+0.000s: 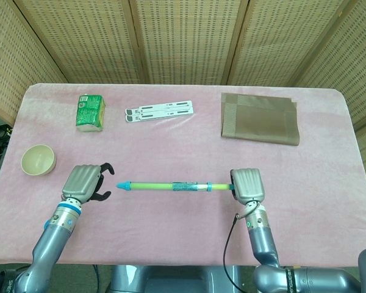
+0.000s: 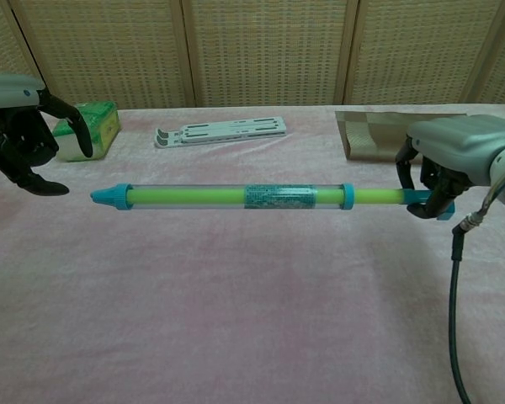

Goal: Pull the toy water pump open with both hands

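Overhead, the toy water pump [image 1: 177, 185] lies level above the pink surface [image 1: 183, 146], its blue tip pointing at the left hand [image 1: 85, 182], whose fingers [image 1: 105, 166] are spread apart and hold nothing, just short of the tip. The right hand [image 1: 246, 185] grips the pump's handle end. A cream bowl [image 1: 38, 159] sits left of the left hand; a green carton [image 1: 90, 112], a white folding stand [image 1: 159, 111] and a brown folded placemat [image 1: 260, 118] line the far side. From the chest, the pump [image 2: 236, 197] hangs off the cloth, the right hand [image 2: 454, 160] curled around its blue handle, the left hand [image 2: 21, 135] open beside the tip.
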`<move>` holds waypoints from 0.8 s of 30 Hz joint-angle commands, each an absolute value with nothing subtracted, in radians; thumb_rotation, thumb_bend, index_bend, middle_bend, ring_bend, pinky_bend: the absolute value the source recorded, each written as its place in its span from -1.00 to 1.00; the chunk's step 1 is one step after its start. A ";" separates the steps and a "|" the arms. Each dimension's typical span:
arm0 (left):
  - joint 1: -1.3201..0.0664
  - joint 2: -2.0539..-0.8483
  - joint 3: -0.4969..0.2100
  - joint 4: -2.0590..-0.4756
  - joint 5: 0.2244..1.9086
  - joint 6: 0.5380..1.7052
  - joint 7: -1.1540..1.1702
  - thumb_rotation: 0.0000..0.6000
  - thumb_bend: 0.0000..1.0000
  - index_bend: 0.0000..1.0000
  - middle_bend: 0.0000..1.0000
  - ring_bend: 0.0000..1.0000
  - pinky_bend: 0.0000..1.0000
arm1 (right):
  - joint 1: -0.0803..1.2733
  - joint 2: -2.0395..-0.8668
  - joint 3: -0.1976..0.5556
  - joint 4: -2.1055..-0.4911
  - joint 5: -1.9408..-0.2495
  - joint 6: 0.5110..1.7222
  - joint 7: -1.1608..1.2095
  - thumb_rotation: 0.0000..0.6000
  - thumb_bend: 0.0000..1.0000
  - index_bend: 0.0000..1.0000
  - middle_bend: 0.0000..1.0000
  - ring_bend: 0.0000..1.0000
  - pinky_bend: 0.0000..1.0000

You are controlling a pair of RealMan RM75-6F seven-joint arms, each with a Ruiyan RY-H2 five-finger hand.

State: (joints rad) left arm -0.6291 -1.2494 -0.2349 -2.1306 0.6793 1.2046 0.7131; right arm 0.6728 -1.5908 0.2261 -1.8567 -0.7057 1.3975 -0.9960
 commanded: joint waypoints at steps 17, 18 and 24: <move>-0.779 -1.336 -0.229 -2.141 0.507 1.301 0.844 1.00 -0.48 -0.24 0.67 0.53 0.39 | 0.685 -1.579 0.217 -1.903 -0.696 1.426 -0.991 1.00 0.28 0.74 0.94 0.88 0.27; -0.784 -1.340 -0.227 -2.140 0.503 1.304 0.847 1.00 -0.48 -0.23 0.67 0.53 0.39 | 0.685 -1.578 0.217 -1.905 -0.695 1.426 -0.989 1.00 0.28 0.74 0.94 0.88 0.27; -0.799 -1.354 -0.213 -2.131 0.504 1.315 0.844 1.00 -0.47 -0.19 0.67 0.53 0.39 | 0.684 -1.567 0.214 -1.909 -0.694 1.426 -0.978 1.00 0.28 0.74 0.94 0.88 0.27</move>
State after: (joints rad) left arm -0.7977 -1.3520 -0.2149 -2.1330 0.5020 1.3132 0.8457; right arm 0.6843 -1.5678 0.2143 -1.9084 -0.6941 1.4262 -0.9780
